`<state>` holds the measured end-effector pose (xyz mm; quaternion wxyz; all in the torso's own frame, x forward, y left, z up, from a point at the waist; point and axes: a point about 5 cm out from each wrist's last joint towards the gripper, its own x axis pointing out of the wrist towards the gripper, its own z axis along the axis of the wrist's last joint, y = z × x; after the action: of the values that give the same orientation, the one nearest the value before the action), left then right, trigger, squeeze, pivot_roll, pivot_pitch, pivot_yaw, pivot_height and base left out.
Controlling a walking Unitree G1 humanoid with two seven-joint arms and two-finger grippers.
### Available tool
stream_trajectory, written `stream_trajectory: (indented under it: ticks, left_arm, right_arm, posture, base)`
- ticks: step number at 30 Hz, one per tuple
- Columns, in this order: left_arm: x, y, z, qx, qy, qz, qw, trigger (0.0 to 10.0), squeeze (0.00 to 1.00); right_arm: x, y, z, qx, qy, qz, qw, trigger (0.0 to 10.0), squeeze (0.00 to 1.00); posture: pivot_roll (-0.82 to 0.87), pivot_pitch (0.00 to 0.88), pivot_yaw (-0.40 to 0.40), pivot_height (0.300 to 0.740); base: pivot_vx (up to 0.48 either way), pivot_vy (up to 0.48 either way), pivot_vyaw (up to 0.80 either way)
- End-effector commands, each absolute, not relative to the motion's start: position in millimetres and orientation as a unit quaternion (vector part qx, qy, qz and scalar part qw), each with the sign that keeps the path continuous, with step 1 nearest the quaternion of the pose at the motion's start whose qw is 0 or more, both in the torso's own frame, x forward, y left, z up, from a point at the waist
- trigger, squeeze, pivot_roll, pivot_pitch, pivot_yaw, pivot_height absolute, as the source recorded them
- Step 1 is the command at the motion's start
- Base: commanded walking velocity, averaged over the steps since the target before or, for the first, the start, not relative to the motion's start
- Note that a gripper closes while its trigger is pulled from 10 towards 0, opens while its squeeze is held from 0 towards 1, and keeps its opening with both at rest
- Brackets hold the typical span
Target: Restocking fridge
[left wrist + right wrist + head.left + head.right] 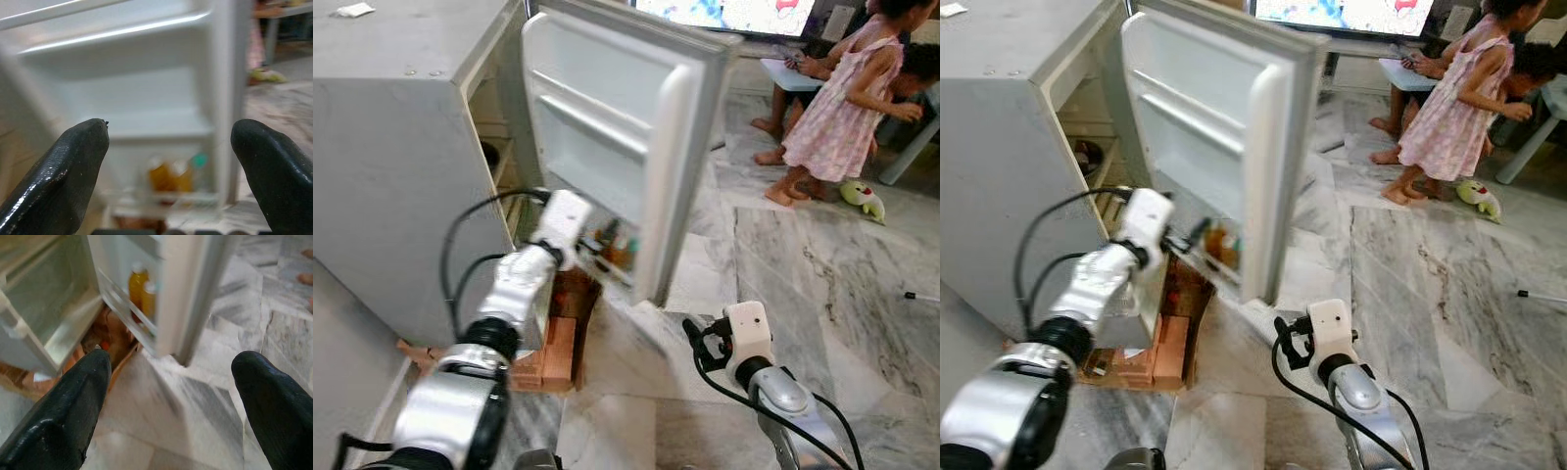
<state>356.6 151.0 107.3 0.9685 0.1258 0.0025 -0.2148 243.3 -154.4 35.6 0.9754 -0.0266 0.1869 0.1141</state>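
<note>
Open fridge door (607, 127), left gripper (168, 147) spread, empty

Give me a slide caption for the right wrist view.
Open right gripper facing the open fridge door, orange bottles in its lowest rack.

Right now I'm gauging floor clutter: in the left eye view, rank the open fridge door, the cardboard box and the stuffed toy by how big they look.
1. Fridge door, largest by far.
2. Cardboard box, partly hidden by the left arm.
3. Stuffed toy, smallest, though it lies farther from the camera, so its true size is unsure.
</note>
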Motion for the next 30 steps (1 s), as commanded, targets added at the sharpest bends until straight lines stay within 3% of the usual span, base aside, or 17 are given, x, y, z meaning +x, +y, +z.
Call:
stream_trajectory:
  ticks: [1,4,8,13,22,30]
  left_arm:
    - [351.4,157.2,100.2,0.113,0.013,-0.204,0.972,10.0,0.0]
    - [334.7,177.1,87.6,0.095,0.017,-0.16,0.982,10.0,0.0]
    - [317.9,185.0,82.2,0.082,0.014,-0.141,0.987,10.0,0.0]
    - [289.3,201.3,74.1,0.073,0.02,-0.104,0.992,10.0,0.0]
    - [282.9,208.2,82.6,0.073,0.013,-0.058,0.996,10.0,0.0]
    - [284.5,201.3,83.2,0.095,0.017,-0.072,0.993,10.0,0.0]
  right_arm:
    - [251.0,-155.8,48.6,-0.014,0.155,0.104,0.982,10.0,0.0]
    - [256.8,-154.9,61.0,-0.017,0.128,0.109,0.986,10.0,0.0]
    - [263.0,-155.1,73.4,-0.012,0.099,0.102,0.99,10.0,0.0]
    - [275.4,-152.9,87.2,-0.005,0.075,0.092,0.993,10.0,0.0]
    - [290.5,-141.1,95.7,-0.013,0.05,0.088,0.995,10.0,0.0]
    - [289.3,-136.9,99.3,0.0,0.035,0.091,0.995,10.0,0.0]
  posture:
    - [-0.01,0.0,-0.039,0.74]
    - [0.02,0.0,-0.03,0.74]
    - [0.04,0.011,-0.034,0.74]
    - [0.03,0.011,-0.06,0.74]
    - [0.02,0.0,-0.057,0.74]
    - [0.02,0.0,-0.041,0.74]
  base:
    - [0.0,0.0,0.0]
    - [0.0,0.0,0.0]
    - [0.0,0.0,0.0]
    - [0.0,-0.397,0.0]
    - [0.0,-0.453,0.0]
    - [0.068,-0.432,0.0]
